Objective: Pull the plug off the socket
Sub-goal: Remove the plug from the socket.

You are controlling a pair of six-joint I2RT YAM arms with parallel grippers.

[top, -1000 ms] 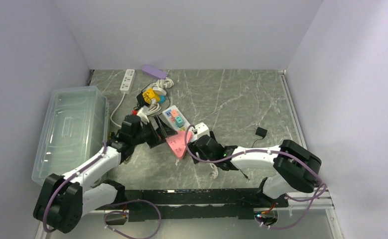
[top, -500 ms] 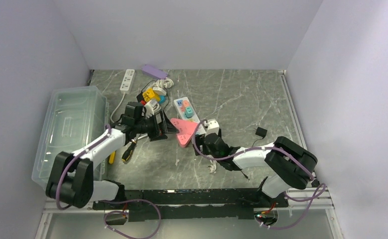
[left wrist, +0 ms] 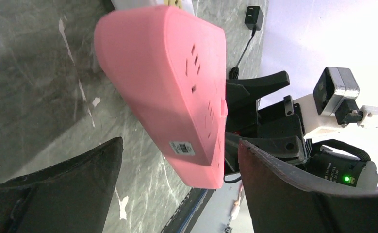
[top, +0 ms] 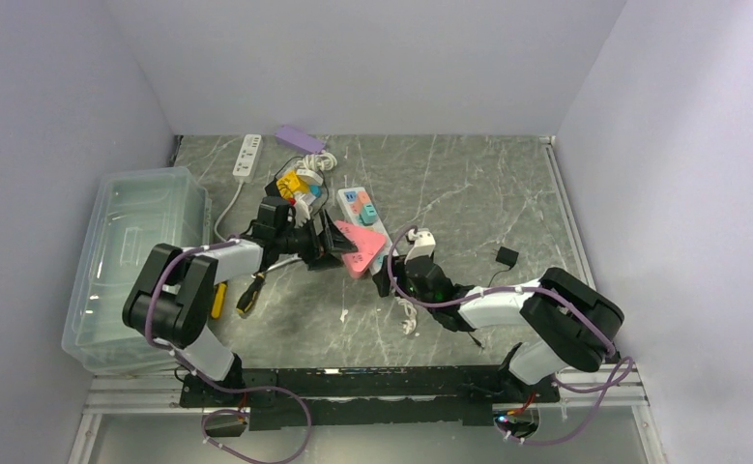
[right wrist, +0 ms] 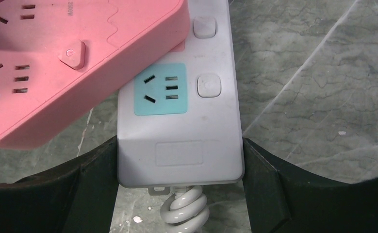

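Right gripper (right wrist: 179,148), spread wide, seemingly pinches the white power strip (right wrist: 211,121).

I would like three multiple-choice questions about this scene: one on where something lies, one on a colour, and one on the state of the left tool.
1. The pink power strip lies:
A. partly on top of the white power strip
B. wholly under it
C. far apart from it

2. In the right wrist view, the fully uncovered socket panel is:
A. yellow
B. black
C. turquoise

3. The left tool is:
A. shut tight and empty
B. open, with the pink power strip between its fingers
C. shut on the white power strip

Answers:
1 A, the pink corner covers the white strip's middle part.
2 C, the panel is plainly turquoise.
3 B, gaps show on both sides of the strip.
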